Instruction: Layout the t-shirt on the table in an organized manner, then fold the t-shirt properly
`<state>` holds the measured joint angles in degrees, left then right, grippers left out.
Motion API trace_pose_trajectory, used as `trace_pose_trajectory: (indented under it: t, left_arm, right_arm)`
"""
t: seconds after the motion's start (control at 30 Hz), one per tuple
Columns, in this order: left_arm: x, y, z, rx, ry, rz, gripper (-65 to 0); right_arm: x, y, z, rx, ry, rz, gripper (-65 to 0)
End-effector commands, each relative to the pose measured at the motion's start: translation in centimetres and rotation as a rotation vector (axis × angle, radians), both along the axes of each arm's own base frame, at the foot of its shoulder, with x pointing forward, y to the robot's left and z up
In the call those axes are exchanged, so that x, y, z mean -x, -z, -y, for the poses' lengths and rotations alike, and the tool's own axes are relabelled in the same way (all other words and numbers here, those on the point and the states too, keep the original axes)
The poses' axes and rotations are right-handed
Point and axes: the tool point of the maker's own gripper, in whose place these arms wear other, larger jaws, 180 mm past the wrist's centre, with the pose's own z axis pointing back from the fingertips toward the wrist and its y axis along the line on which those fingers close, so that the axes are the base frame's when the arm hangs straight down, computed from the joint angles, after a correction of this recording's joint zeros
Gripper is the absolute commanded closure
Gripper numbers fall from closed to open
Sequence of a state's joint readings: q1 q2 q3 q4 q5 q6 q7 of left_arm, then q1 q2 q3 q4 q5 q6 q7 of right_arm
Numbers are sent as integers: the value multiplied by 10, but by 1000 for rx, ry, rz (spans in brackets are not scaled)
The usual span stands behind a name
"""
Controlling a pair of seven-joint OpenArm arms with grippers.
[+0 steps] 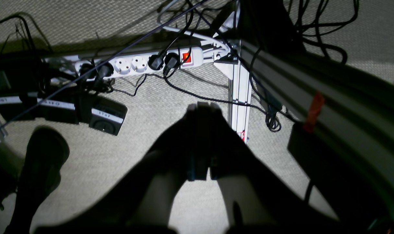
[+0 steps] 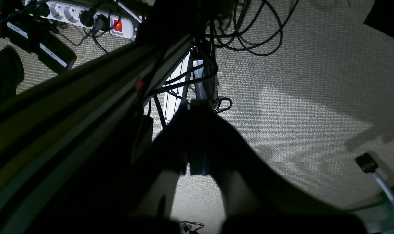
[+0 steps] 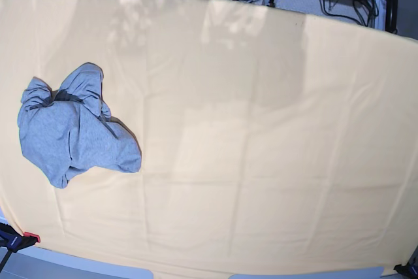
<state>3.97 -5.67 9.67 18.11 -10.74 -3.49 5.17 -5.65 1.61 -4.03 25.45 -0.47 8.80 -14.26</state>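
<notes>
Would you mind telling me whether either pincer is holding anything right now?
Nothing is held: the left pincer and right pincer are both shut on nothing, while the t-shirt lies crumpled on the table.

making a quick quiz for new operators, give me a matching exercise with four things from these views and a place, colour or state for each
Things:
1. t-shirt
2. table
3. power strip
4. left gripper

States:
a. white, with a lit red switch
b. shut, hanging over the carpet
c. crumpled in a heap on the base view's left
d. covered in pale yellow-orange cloth

Pairs: 1-c, 2-d, 3-a, 4-b
</notes>
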Motion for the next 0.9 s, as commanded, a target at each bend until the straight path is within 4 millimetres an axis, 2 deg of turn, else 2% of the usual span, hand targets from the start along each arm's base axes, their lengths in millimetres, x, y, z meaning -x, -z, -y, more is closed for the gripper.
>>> trace_pose_trajectory:
  t: [0.0, 0.87]
  left_arm:
    - [-4, -1, 1, 7, -5, 11, 0]
    - [-5, -2, 3, 11, 3, -13, 0]
  right_arm:
    - [-4, -1, 1, -2, -2, 2, -2]
    - [0, -1, 1, 2, -3, -14, 0]
